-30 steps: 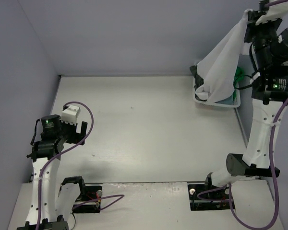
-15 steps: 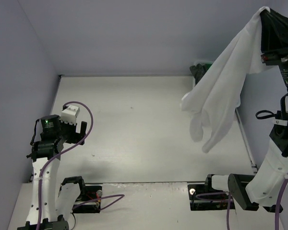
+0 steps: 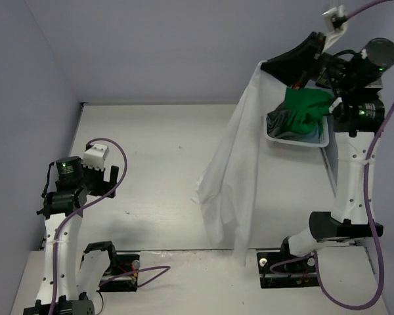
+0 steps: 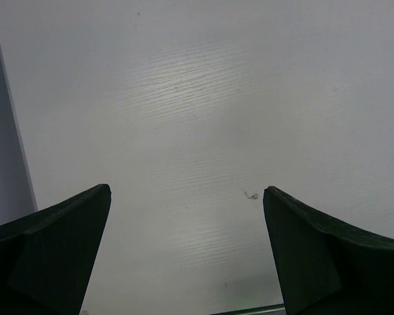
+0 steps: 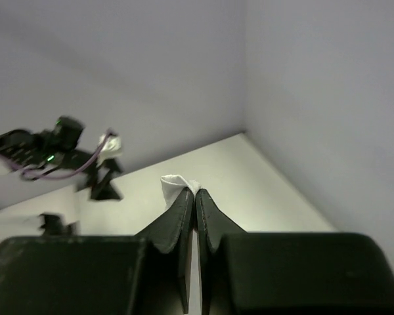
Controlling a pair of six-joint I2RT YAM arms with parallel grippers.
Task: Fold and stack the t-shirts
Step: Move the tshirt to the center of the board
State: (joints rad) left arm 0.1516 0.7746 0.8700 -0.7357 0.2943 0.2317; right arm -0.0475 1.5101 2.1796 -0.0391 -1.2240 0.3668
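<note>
The white t-shirt (image 3: 236, 170) hangs full length in the air, pinched at its top edge by the right hand (image 3: 269, 65), which is raised high above the left rim of the white laundry basket (image 3: 295, 140). From that grip the cloth falls down and to the left of the basket, its lower folds spreading over the surface (image 3: 151, 170) toward the near edge. In the right wrist view the two fingers (image 5: 184, 216) are pressed together with a small white corner of cloth (image 5: 174, 182) showing above their tips, so this hand is closed on the white t-shirt.

Inside the basket, which sits at the far right corner of the surface, a bright green t-shirt (image 3: 306, 105) is heaped on top, with a dark grey cloth (image 3: 277, 122) showing beneath it at the basket's left side.

Well apart from the basket, on the far left side of the surface, the left hand (image 3: 111, 176) hovers with its jaws spread wide and nothing between them; its wrist view shows only bare surface between the two fingertips (image 4: 65, 223).
</note>
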